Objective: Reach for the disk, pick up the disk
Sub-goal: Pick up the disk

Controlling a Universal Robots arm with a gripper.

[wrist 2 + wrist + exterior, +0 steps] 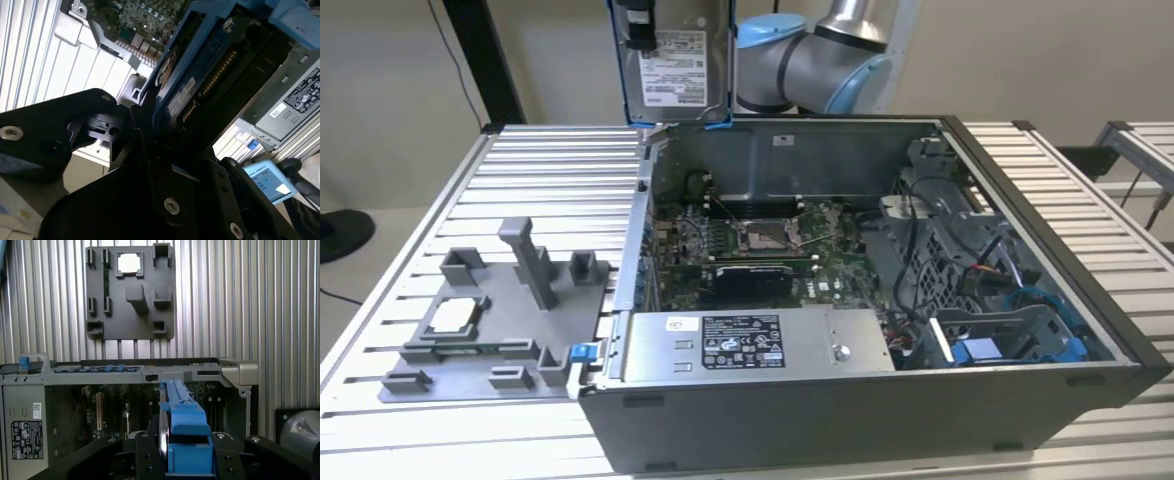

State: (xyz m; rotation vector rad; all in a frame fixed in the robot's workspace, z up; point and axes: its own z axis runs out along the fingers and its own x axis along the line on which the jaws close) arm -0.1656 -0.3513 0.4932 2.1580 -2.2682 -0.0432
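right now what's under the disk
In the first wrist view the disk, clamped in the hand, hangs over the open computer case; its motherboard shows below. The board directly beneath is covered by disk and hand.

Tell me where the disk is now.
The disk hangs upright at the top of the exterior view, above the open computer case's far wall, held by the gripper.

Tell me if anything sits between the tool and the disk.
Nothing visible does: the tool already grips the disk, holding it upright in the air above the open computer case.
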